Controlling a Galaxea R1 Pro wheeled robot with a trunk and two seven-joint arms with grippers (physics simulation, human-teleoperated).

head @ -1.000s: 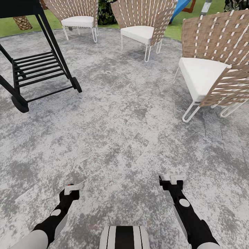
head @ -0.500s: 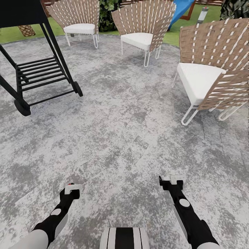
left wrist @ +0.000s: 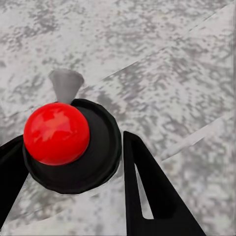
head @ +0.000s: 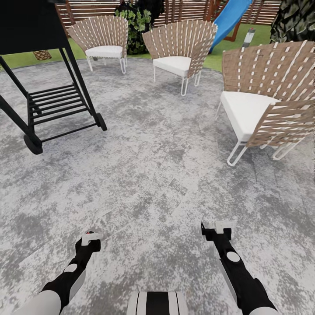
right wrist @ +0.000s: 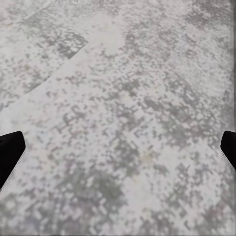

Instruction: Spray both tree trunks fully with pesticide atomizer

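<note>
Two grippers — left (left wrist: 73, 172) clamps the atomizer (left wrist: 56, 132) (red-capped), right (right wrist: 118, 152) spread wide — over grey paving (head: 148, 175).

Three woven chairs (head: 262, 103), black cart (head: 48, 83), blue slide (head: 229, 17).

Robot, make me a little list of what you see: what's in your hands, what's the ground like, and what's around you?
left gripper: shut on an atomizer with a red top
right gripper: open, nothing in it
ground: grey mottled paving
chairs: three woven chairs with white cushions
left side: black wheeled stand
far back: grass, wooden fence, blue slide
</note>
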